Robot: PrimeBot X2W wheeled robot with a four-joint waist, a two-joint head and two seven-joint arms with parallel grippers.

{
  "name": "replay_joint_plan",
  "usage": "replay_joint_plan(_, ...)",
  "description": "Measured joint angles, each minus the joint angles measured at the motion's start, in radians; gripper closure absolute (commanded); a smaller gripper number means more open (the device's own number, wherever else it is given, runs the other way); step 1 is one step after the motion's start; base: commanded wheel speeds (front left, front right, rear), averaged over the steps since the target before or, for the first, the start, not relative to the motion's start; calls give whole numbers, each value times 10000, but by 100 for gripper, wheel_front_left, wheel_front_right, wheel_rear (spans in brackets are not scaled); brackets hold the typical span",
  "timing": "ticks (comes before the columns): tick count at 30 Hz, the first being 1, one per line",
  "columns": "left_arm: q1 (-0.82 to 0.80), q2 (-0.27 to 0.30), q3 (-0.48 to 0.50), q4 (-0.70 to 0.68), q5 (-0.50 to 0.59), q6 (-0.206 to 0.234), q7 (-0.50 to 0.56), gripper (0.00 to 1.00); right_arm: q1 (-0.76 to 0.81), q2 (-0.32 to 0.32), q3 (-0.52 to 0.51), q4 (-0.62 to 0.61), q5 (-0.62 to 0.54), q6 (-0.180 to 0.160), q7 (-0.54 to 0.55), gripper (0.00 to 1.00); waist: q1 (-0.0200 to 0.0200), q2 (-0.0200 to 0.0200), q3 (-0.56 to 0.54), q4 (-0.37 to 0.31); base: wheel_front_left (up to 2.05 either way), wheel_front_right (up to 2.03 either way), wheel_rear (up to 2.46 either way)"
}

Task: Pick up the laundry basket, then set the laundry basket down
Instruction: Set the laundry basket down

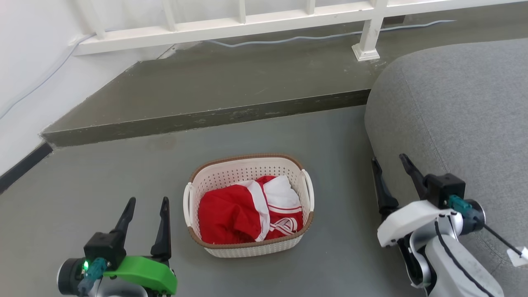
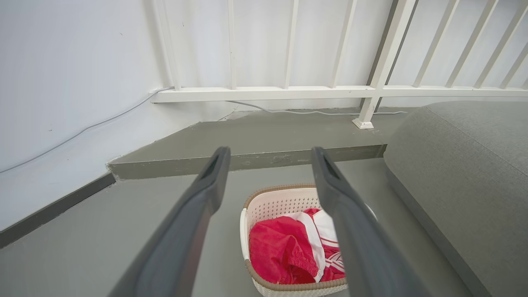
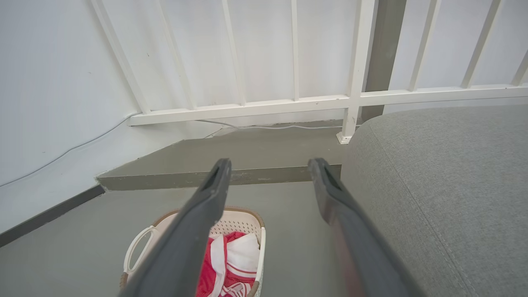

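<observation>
Grey floor carries the laundry basket, upright, with red-and-white clothing inside, not yet lifted. Left gripper and right gripper flank it, fingers apart and empty, clear of the side handles. Probably staged for a two-sided grasp. Grey sofa lies beyond the right gripper.

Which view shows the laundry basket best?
Head view: the whole laundry basket sits unobstructed on the floor. In the left wrist view a left tool finger covers one side; in the right wrist view a right tool finger hides much of it.
</observation>
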Motion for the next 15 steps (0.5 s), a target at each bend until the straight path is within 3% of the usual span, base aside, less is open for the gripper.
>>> replay_joint_plan(15,601,-21,148,-487,186,98,0,0,822,35,-320,-598,-846,0,0,0,0,0,53,-20,0,0,0)
